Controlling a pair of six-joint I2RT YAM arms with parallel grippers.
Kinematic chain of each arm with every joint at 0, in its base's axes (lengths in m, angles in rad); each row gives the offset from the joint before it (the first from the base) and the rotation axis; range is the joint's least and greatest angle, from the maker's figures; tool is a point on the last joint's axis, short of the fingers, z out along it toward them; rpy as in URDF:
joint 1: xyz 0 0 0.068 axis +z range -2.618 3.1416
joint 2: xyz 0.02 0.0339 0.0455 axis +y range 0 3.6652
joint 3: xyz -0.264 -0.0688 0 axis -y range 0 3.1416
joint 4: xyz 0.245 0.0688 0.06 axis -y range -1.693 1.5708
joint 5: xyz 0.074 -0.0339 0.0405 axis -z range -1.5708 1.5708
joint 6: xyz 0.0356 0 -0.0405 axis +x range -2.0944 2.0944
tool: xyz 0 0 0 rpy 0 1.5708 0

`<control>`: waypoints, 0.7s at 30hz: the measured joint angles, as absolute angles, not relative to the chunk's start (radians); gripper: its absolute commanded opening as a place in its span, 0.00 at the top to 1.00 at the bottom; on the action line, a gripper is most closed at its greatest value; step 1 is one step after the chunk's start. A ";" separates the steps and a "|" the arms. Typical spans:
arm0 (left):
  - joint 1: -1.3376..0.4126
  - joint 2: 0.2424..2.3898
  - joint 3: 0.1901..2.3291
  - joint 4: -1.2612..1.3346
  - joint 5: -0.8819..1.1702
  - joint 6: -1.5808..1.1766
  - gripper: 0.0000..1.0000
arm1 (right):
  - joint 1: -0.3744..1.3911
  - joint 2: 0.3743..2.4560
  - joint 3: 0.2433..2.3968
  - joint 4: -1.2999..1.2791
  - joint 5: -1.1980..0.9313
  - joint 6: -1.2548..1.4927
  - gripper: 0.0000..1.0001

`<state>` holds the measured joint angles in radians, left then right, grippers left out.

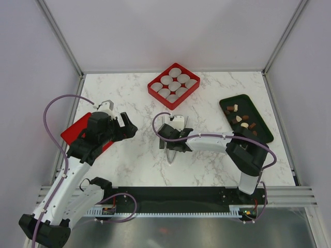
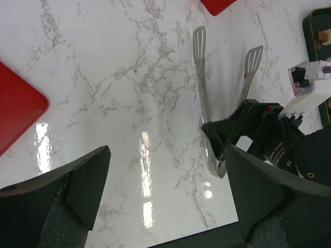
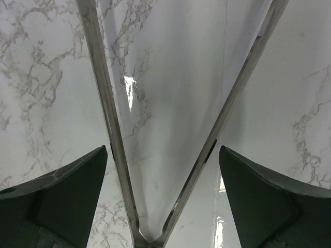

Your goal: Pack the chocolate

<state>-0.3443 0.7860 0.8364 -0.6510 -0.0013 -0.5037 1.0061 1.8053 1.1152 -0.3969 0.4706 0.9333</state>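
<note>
Step in hand, by judgement: pickup of the tweezers [image 2: 204, 98], not yet gripped.

Layout, top view:
- chocolate [image 1: 240, 120] at 3 o'clock, loose on a dark tray [image 1: 248, 103], none packed.
- red box [image 1: 158, 99] at 12 o'clock, filled with white paper cups [image 1: 174, 86], all apparently empty.
- tweezers flat on the table [image 1: 129, 165] near centre, joined end toward 6 o'clock, tips spread toward 12.

To do it well:
- Keep both metal arms between the fingers and centred.
- Lower until the pads sit level with the thin steel.
- Close slowly. Likely to skate on the glossy marble if pushed from one side only.
- Grip partway up from the joined end, so that a squeeze works the tips.
- Stop short of shutting the tips before reaching the tray.

Right gripper [image 1: 173, 138]: fully spread, straddling the tweezers just above the joined end. Holds nothing. Contact between fingers and steel cannot be told; left arm of the tweezers passes very close to one fingertip.

Left gripper [image 1: 125, 127]: at 9 o'clock, likewise fully spread and holding nothing, over bare marble beside a red lid [image 1: 77, 129].
</note>
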 measured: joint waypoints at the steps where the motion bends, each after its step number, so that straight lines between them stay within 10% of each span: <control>1: -0.344 0.786 0.836 -0.652 -0.001 -0.503 0.00 | 1.007 1.813 1.116 -0.396 0.472 0.935 0.03; 21: -0.344 0.782 0.836 -0.656 0.001 -0.496 0.00 | 1.014 1.843 1.102 -0.324 0.520 0.947 0.09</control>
<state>-0.3443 0.7822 0.8364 -0.6563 0.0006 -0.4961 1.0138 1.8435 1.1019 -0.3237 0.5201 0.9470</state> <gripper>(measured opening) 0.994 0.898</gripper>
